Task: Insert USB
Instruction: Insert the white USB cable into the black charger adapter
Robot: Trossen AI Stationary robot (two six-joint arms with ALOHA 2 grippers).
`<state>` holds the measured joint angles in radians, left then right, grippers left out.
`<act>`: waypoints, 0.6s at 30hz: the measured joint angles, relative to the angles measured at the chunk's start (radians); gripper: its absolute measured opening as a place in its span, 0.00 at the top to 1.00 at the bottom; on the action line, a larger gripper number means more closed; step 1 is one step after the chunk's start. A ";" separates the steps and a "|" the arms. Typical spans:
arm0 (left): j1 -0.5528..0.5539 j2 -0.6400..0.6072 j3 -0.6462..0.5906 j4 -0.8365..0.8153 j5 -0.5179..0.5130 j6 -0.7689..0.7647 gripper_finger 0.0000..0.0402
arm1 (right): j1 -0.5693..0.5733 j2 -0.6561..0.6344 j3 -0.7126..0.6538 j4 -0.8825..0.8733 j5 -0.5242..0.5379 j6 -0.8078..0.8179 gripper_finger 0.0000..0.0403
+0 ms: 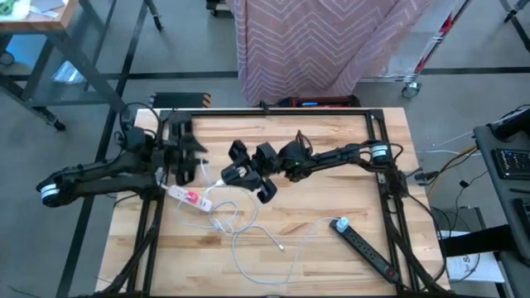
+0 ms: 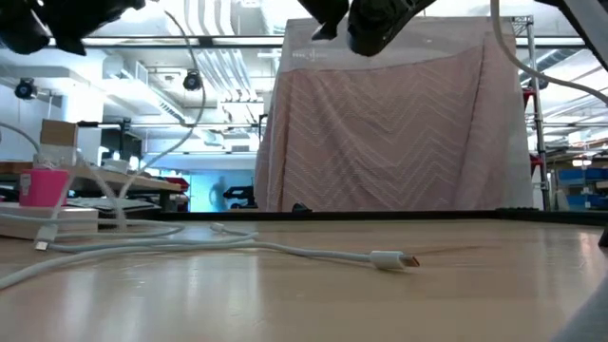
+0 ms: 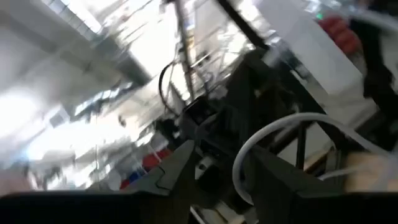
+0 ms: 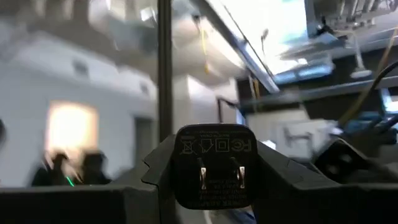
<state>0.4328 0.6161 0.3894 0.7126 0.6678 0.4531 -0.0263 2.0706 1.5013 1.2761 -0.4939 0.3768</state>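
Right pincer [image 4: 214,171] clamped on black charger [image 4: 215,163] above mid worktop [image 1: 331,257], prongs outward, left pincer [image 3: 217,168] part open, empty, white cable [image 2: 237,245] loose on worktop beside white power strip [image 1: 189,197]

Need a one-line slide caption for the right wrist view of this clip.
Right gripper holds a black USB wall charger, its two metal prongs facing the camera, lifted off the table.
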 joint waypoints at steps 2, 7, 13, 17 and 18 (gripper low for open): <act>0.000 -0.021 -0.004 -0.022 -0.033 -0.106 0.70 | -0.010 -0.045 -0.012 -0.130 -0.009 -0.118 0.68; 0.002 -0.036 0.047 -0.138 -0.087 -0.378 0.69 | 0.004 -0.194 -0.027 -0.672 0.101 -0.595 0.68; 0.001 0.005 0.237 -0.643 -0.110 -0.599 0.65 | 0.078 -0.286 -0.028 -0.909 0.408 -0.994 0.68; 0.000 0.063 0.298 -0.758 -0.038 -0.723 0.62 | 0.115 -0.290 -0.028 -0.965 0.545 -1.148 0.68; 0.000 0.075 0.308 -0.758 -0.002 -0.752 0.61 | 0.122 -0.288 -0.029 -0.976 0.576 -1.181 0.68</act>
<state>0.4324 0.6916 0.6972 -0.0453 0.6656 -0.2988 0.0960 1.7824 1.4723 0.3003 0.0817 -0.8042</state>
